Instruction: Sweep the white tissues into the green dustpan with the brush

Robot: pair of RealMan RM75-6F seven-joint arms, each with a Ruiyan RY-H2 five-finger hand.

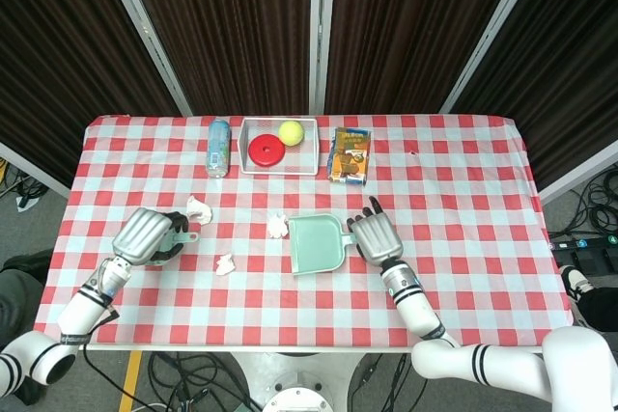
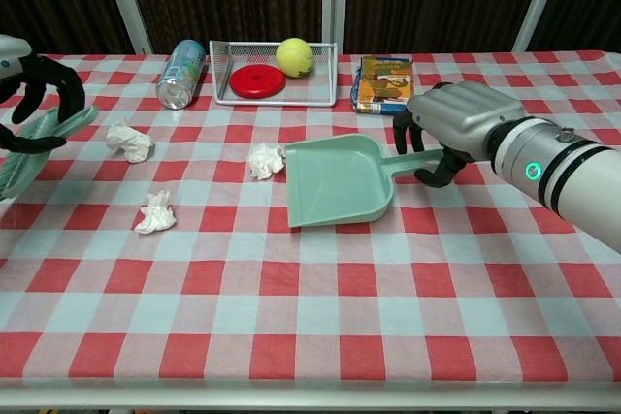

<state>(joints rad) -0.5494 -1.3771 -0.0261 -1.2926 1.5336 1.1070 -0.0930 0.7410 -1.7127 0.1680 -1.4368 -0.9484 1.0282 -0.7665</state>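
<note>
Right robot hand (image 2: 448,133) curled round handle of green dustpan (image 2: 335,181), pan mouth just beside middle tissue (image 2: 263,160). Left robot hand (image 2: 39,104) grips brush (image 2: 34,147) at table (image 2: 320,327) left edge. Two more tissues (image 2: 129,140) (image 2: 155,212) loose between. Step: positioning tools. Next: bring brush behind nearest tissue, sweep toward pan. Dustpan empty; wire basket (image 2: 275,96) holds red disc (image 2: 257,79), yellow ball (image 2: 294,56).

Smooth plastic dustpan (image 2: 335,181), crumpled paper tissues (image 2: 155,212)
</note>
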